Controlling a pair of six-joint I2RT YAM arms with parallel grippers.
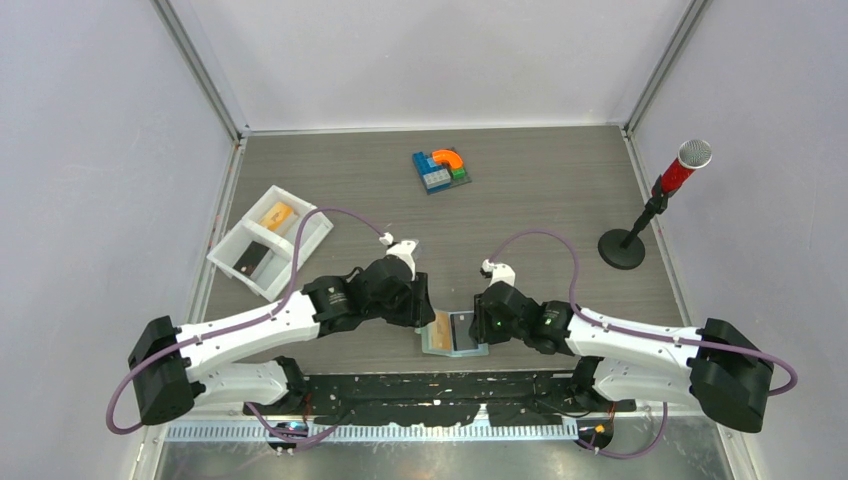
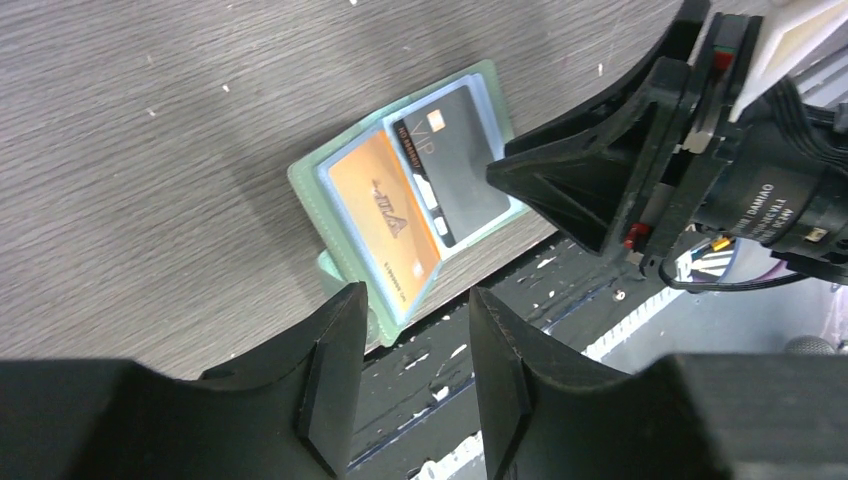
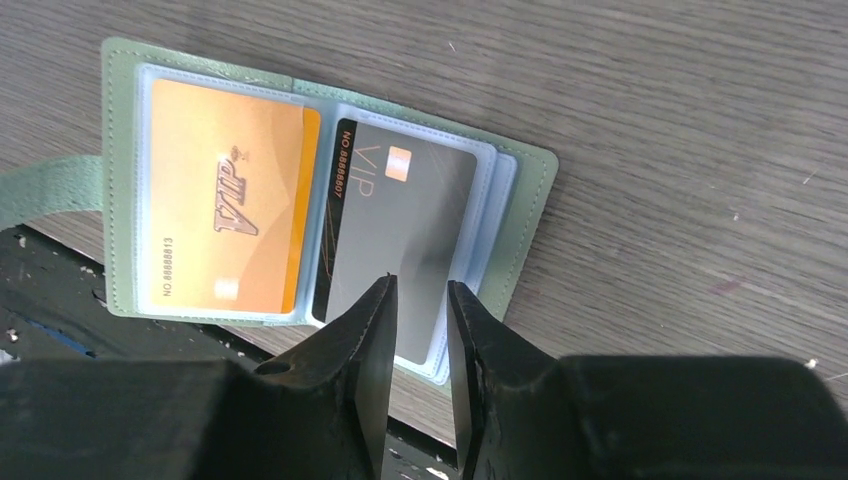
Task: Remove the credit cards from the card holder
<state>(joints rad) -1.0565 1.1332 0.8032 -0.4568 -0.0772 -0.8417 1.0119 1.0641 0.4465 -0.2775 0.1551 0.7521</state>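
Observation:
The card holder (image 1: 452, 350) lies open at the table's near edge, a sage-green wallet (image 3: 530, 195) with pale blue sleeves. An orange credit card (image 3: 225, 210) sits in its left sleeve and a dark grey one (image 3: 400, 215) in the right; both also show in the left wrist view, the orange card (image 2: 385, 215) beside the dark card (image 2: 450, 165). My left gripper (image 2: 415, 300) hangs open over the holder's near corner, nothing between its fingers. My right gripper (image 3: 420, 288) is open by a narrow gap, poised above the dark card's right edge.
A white two-compartment tray (image 1: 228, 250) at the left holds an orange card (image 1: 277, 213) and a dark card (image 1: 250, 260). A toy block cluster (image 1: 441, 168) lies at the back. A red microphone on a stand (image 1: 660, 200) stands at the right.

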